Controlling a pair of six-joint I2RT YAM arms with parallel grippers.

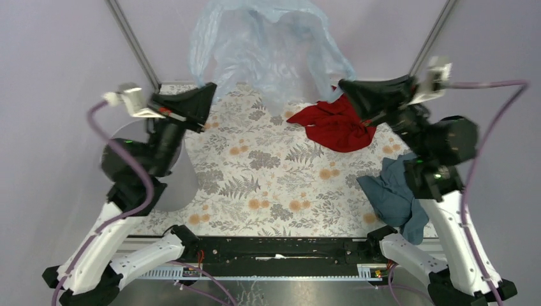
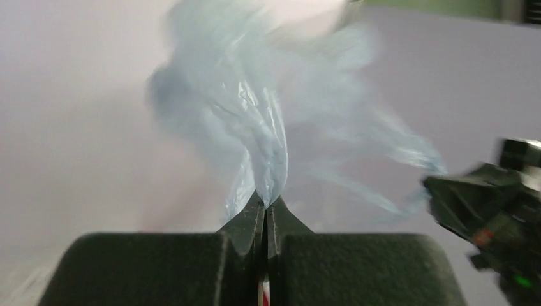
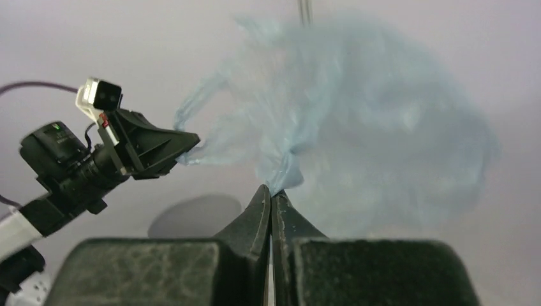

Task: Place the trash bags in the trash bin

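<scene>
The pale-blue translucent trash bag (image 1: 268,44) hangs stretched in the air above the table's far edge, held between both grippers. My left gripper (image 1: 209,88) is shut on the bag's left edge; in the left wrist view its jaws (image 2: 266,203) pinch a fold of the bag (image 2: 255,115). My right gripper (image 1: 342,84) is shut on the right edge, with the film (image 3: 357,115) bunched at its tips (image 3: 270,191). The light-grey round trash bin (image 1: 188,182) stands at the table's left side, mostly hidden under the left arm, and shows as a grey oval (image 3: 198,217) in the right wrist view.
A red cloth (image 1: 335,124) lies crumpled at the back right of the floral tabletop (image 1: 274,185), just below the right gripper. A dark teal cloth (image 1: 395,197) lies at the right front edge beside the right arm. Metal frame posts (image 1: 134,41) rise at the back corners.
</scene>
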